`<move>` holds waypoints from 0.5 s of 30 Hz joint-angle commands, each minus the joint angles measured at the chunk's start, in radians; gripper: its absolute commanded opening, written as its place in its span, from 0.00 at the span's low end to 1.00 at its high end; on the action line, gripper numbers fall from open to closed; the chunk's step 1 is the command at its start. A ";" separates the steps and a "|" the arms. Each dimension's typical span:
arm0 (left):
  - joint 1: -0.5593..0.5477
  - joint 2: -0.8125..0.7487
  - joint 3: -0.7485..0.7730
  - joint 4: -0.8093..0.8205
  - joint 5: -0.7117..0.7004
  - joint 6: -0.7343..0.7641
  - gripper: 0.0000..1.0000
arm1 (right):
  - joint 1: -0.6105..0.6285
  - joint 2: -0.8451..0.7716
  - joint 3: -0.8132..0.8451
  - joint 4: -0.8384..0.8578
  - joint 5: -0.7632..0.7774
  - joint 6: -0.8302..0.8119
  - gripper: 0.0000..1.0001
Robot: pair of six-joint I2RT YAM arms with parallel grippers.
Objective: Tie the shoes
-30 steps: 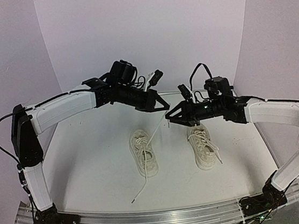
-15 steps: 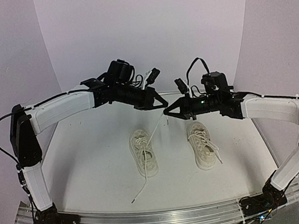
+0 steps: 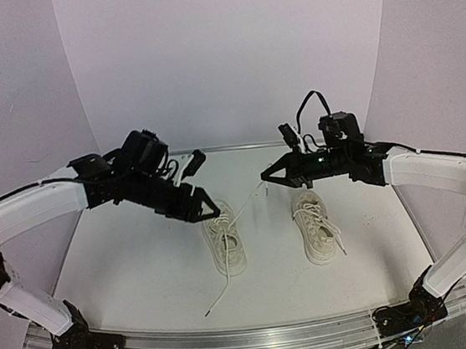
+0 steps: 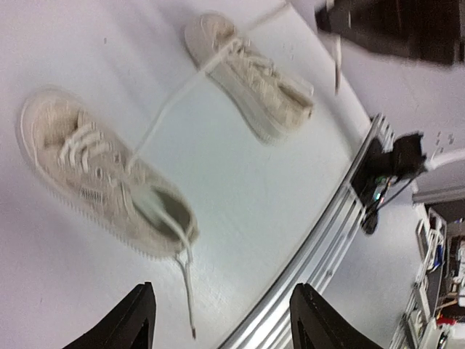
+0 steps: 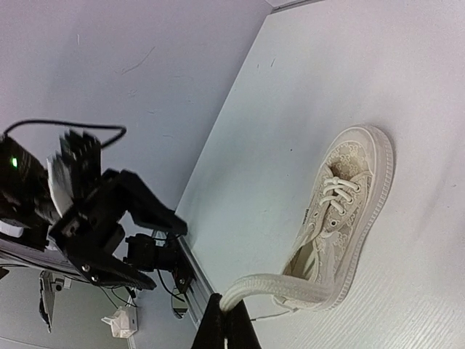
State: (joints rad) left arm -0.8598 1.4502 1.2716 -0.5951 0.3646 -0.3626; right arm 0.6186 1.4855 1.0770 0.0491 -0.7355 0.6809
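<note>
We see left shoe (image 3: 225, 241) and right shoe (image 3: 317, 228) lying parallel, toes pointing away from us; left gripper (image 3: 209, 208) spread empty, right gripper (image 3: 265, 176) pinching a lace (image 3: 249, 199)

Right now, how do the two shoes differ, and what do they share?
The left shoe has one lace pulled up by the right gripper; the right shoe has its laces slack on it. The left shoe's other lace trails out past its heel; the right shoe's lie close. Both are cream-white and upright.
</note>
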 commanded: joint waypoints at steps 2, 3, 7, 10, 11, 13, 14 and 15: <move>-0.152 -0.134 -0.201 -0.124 -0.169 0.012 0.64 | -0.006 -0.051 -0.034 -0.052 0.064 -0.002 0.00; -0.189 -0.129 -0.217 -0.128 -0.191 0.004 0.63 | -0.009 -0.051 -0.036 -0.060 0.069 -0.004 0.00; -0.369 0.003 -0.224 -0.158 -0.322 -0.020 0.59 | -0.027 -0.045 -0.039 -0.088 0.074 -0.003 0.00; -0.428 0.112 -0.183 -0.179 -0.406 -0.037 0.55 | -0.036 -0.044 -0.033 -0.097 0.073 -0.002 0.00; -0.441 0.139 -0.169 -0.180 -0.428 -0.037 0.54 | -0.037 -0.045 -0.030 -0.099 0.073 -0.002 0.00; -0.466 0.192 -0.140 -0.188 -0.464 -0.034 0.51 | -0.039 -0.046 -0.026 -0.102 0.070 -0.002 0.00; -0.475 0.222 -0.125 -0.196 -0.478 -0.029 0.50 | -0.040 -0.046 -0.024 -0.104 0.070 -0.002 0.00; -0.480 0.252 -0.109 -0.203 -0.490 -0.022 0.49 | -0.041 -0.046 -0.022 -0.105 0.070 -0.002 0.00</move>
State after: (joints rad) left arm -1.3161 1.6361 1.0704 -0.7615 0.0075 -0.3872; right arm 0.5829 1.4582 1.0397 -0.0514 -0.6749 0.6811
